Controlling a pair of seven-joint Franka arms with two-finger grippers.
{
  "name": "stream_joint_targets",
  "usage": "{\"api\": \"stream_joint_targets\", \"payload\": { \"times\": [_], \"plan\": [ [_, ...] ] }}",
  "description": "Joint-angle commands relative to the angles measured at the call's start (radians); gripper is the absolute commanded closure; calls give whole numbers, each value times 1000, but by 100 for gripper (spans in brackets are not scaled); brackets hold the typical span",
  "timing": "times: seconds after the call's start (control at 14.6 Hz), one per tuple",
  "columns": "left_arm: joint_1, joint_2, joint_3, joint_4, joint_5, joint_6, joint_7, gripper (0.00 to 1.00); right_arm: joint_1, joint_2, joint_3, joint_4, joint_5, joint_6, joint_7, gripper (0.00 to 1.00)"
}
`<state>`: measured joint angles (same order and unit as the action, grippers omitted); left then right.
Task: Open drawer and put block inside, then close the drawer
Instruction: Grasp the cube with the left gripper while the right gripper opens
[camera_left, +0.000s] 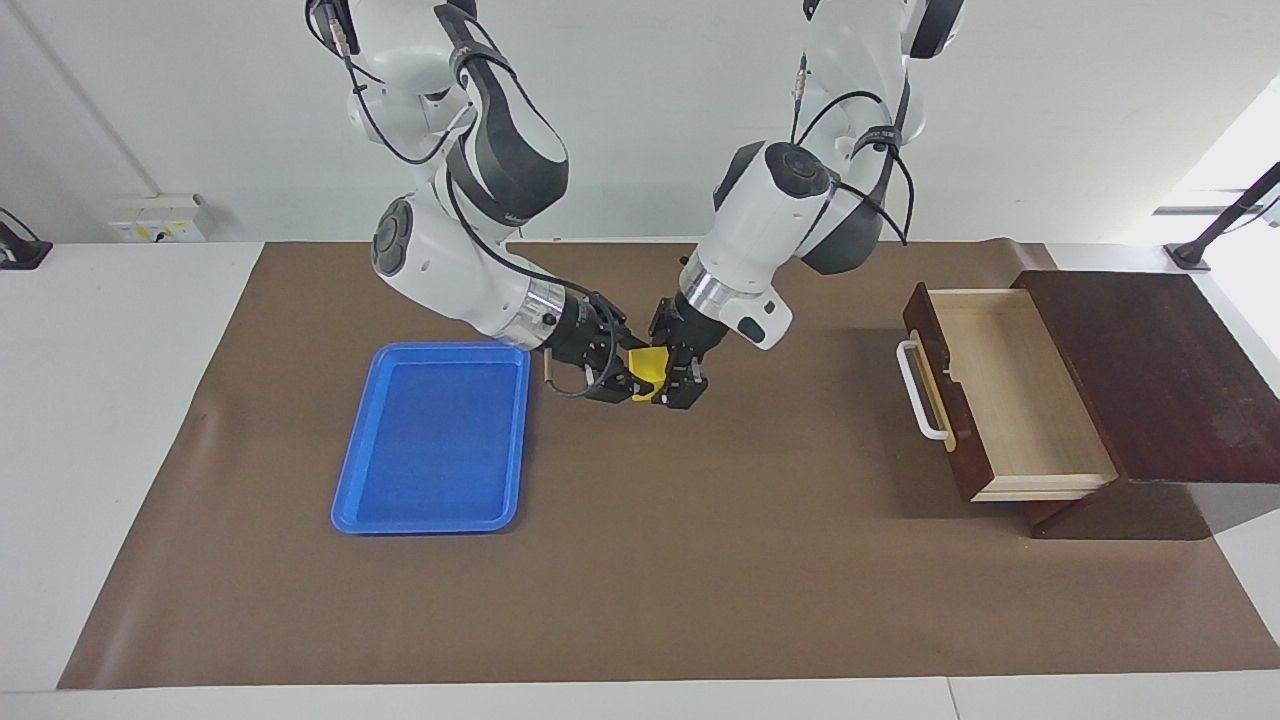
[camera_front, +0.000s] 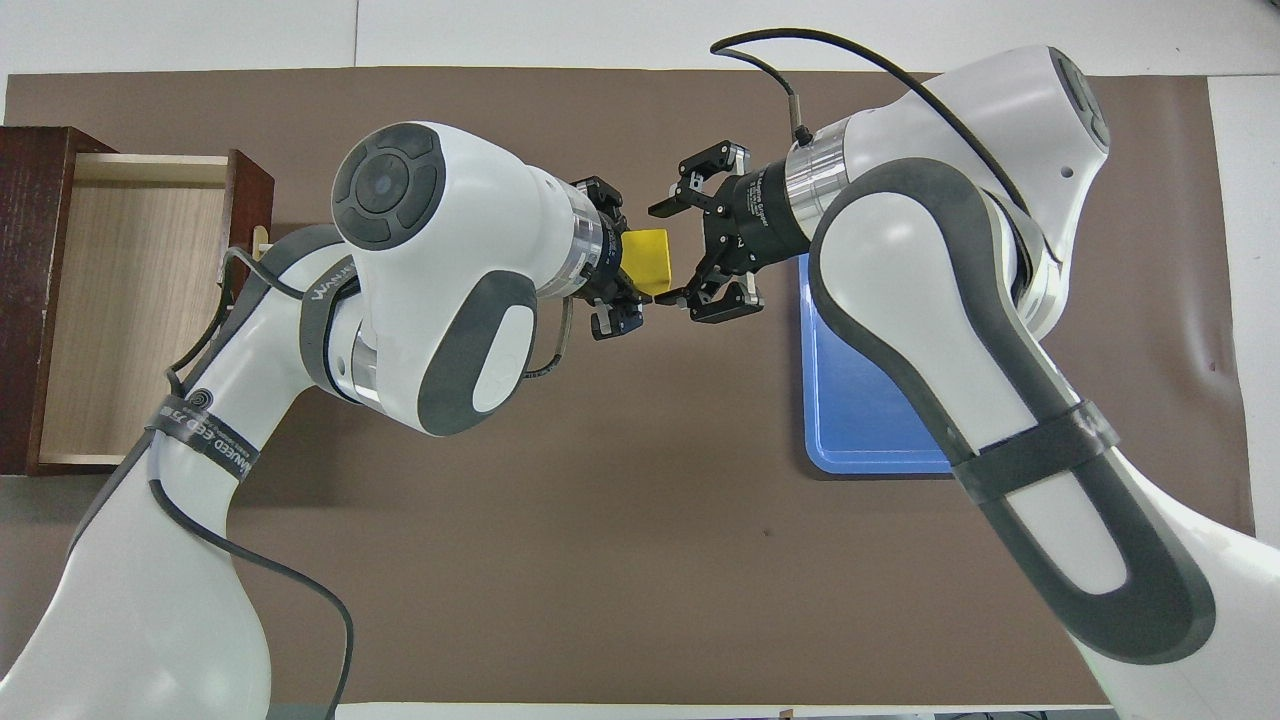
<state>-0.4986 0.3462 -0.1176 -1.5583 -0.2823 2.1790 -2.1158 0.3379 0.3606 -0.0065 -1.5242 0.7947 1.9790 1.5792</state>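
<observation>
The yellow block (camera_left: 648, 368) (camera_front: 646, 260) is held in the air over the brown mat, between the two grippers, which meet tip to tip beside the blue tray. My left gripper (camera_left: 668, 378) (camera_front: 630, 262) is shut on the block. My right gripper (camera_left: 625, 368) (camera_front: 683, 250) faces it with its fingers spread wide around the block's free end. The drawer (camera_left: 1010, 400) (camera_front: 130, 300) of the dark wooden box (camera_left: 1150, 370) is pulled out at the left arm's end of the table. Its pale interior holds nothing and its white handle (camera_left: 915, 390) faces the table's middle.
A flat blue tray (camera_left: 435, 435) (camera_front: 860, 400) with nothing in it lies on the brown mat (camera_left: 700, 560) toward the right arm's end, just beside the grippers. Bare mat stretches between the grippers and the open drawer.
</observation>
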Motion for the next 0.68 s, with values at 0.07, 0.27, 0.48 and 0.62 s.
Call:
{"api": "stream_joint_targets", "payload": {
  "times": [0.07, 0.27, 0.48, 0.62],
  "plan": [
    [2, -19, 19, -9, -5, -45, 26, 100, -11, -18, 5, -14, -12, -6, 4, 0],
    [67, -56, 21, 3, 0, -166, 143, 100, -13, -20, -1, -11, -12, -11, 4, 0],
    [156, -84, 22, 1, 0, -255, 270, 100, -54, -18, -9, 21, -15, -54, -5, 0],
    [242, -104, 22, 1, 0, -333, 425, 100, -121, -20, -6, 59, -78, -125, -40, 0]
  ]
}}
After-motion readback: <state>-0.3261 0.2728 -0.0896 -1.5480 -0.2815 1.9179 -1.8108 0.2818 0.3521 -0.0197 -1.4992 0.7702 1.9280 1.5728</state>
